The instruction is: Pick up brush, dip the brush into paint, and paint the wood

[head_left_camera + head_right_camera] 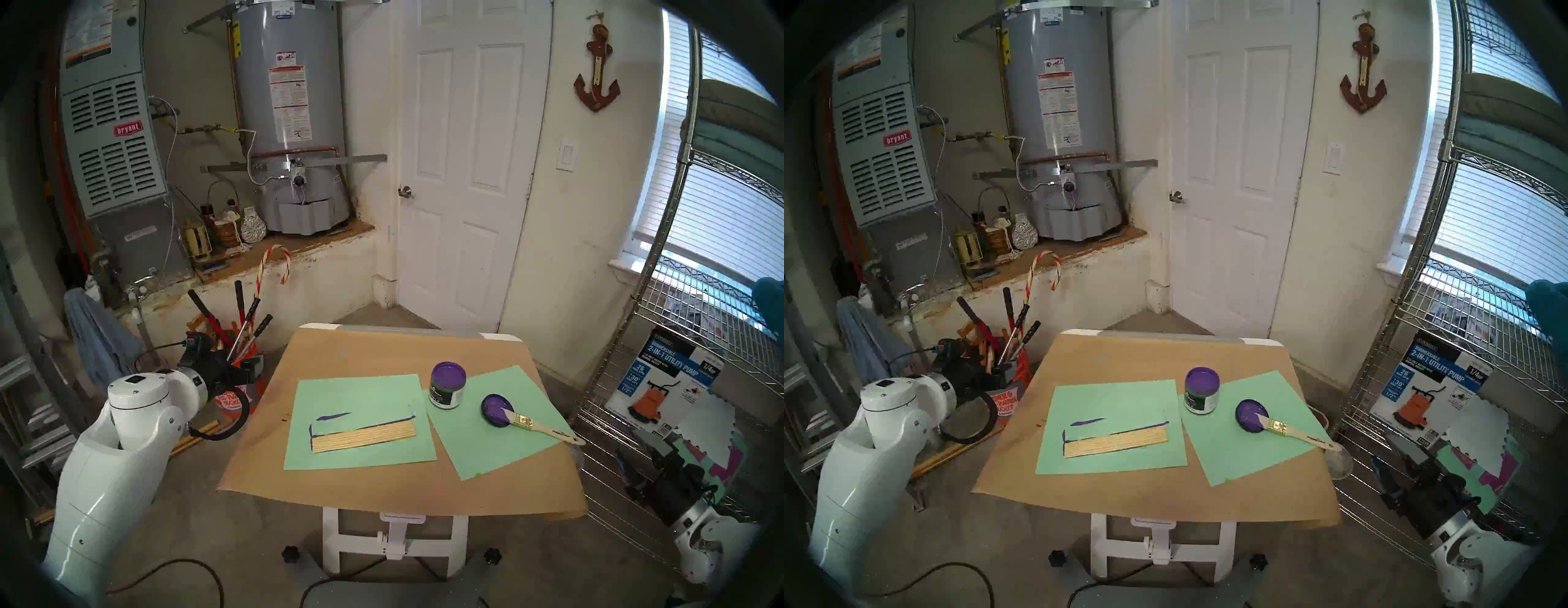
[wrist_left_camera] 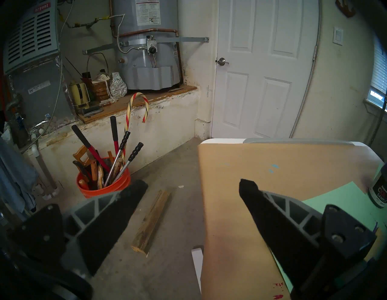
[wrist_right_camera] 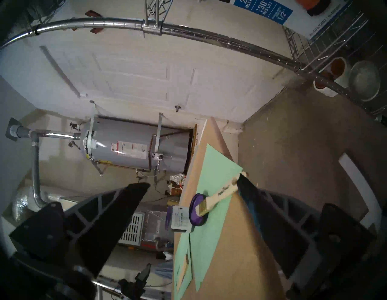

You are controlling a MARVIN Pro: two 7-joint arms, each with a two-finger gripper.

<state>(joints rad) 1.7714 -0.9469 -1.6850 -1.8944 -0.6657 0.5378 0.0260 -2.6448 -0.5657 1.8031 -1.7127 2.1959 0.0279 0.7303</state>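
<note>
Brush (image 1: 547, 426) pickup is the step in hand, I judge: it lies on the right green sheet (image 1: 500, 441), bristles resting on the purple-coated lid (image 1: 495, 409), handle toward the table's right edge. My right gripper (image 3: 193, 182) stands wide apart and empty beside that edge, my left gripper (image 2: 192, 184) likewise apart. Next I must straddle the handle and close; the paint jar (image 1: 447, 390) and the bare wood (image 1: 364, 435) wait.

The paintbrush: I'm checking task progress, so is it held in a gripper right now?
No, the paintbrush lies on the green paper sheet with its bristles on the purple-coated lid, no gripper holding it.
</note>
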